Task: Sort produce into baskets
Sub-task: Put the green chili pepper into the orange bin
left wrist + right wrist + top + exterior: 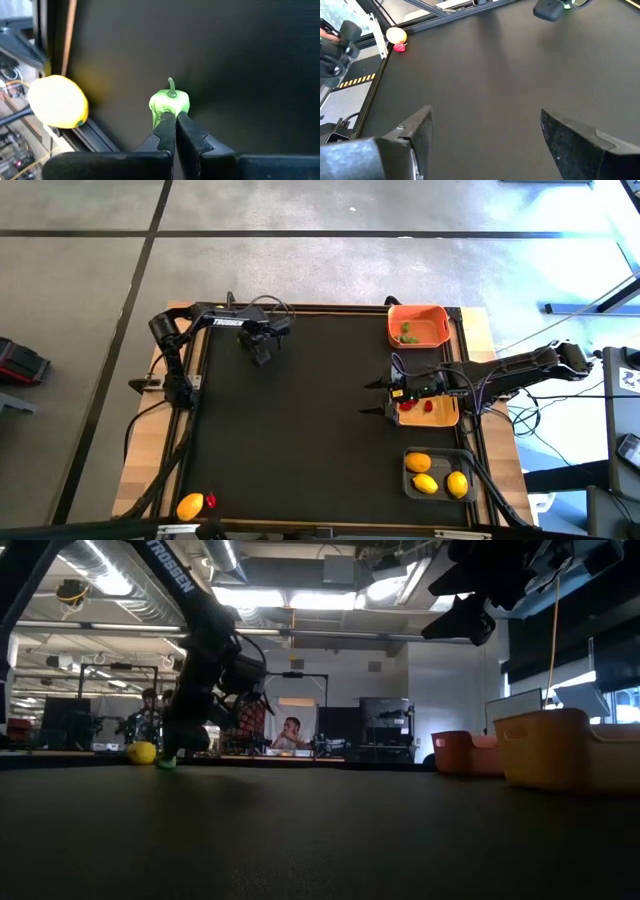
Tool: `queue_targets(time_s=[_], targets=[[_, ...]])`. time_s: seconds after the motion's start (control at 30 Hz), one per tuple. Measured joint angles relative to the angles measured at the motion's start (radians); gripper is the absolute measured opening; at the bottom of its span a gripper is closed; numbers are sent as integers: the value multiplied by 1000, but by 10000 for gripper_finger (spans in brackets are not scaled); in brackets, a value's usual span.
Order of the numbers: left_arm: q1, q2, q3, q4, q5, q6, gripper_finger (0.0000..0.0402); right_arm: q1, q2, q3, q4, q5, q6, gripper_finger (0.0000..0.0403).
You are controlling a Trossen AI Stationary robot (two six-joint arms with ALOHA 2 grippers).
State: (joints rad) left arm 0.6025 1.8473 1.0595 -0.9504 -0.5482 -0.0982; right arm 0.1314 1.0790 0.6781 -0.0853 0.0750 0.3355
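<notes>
A: What is the left gripper (172,122) doing?

B: Its fingers are pressed together on a small green pepper (170,102), pinching the underside so the stem points away. Beside the pepper, a yellow lemon (57,102) lies against the table (300,420) edge.

A: Where is that from above?

B: At the table's far edge, well apart from the orange basket (418,326), which already holds green pieces. That is probably where the pepper belongs.

A: And the right gripper (378,397)?

B: It hangs just beside the yellow-tan basket (432,416), on the side toward the table's middle, fingers spread wide and empty. Red pieces lie in that basket, so it looks like it has just let one go.

A: Anything left out?

B: Another lemon (190,505) and a red piece (210,501) sit touching at the near corner, far from the dark basket (438,492), which holds three lemons.
</notes>
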Motion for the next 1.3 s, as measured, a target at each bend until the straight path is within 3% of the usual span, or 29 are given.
queue_targets(time_s=[0.47, 0.6, 0.87, 0.97, 1.17, 1.3], targets=[[-198, -1, 22, 1, 92, -32, 3, 0, 0, 0, -3, -1, 0, 296], [-278, 0, 79, 6, 134, -34, 3, 0, 0, 0, -41, 8, 0, 296], [-443, 0, 234, 22, 123, -33, 3, 0, 0, 0, -120, 11, 3, 296], [-504, 0, 272, 104, 134, -2, 3, 0, 5, 0, -126, 12, 5, 296], [-608, 0, 285, 396, 265, 92, 2, 0, 29, -1, -119, 19, 5, 296], [-664, 0, 285, 575, 282, 134, 3, 0, 60, -1, -93, 19, 0, 296]])
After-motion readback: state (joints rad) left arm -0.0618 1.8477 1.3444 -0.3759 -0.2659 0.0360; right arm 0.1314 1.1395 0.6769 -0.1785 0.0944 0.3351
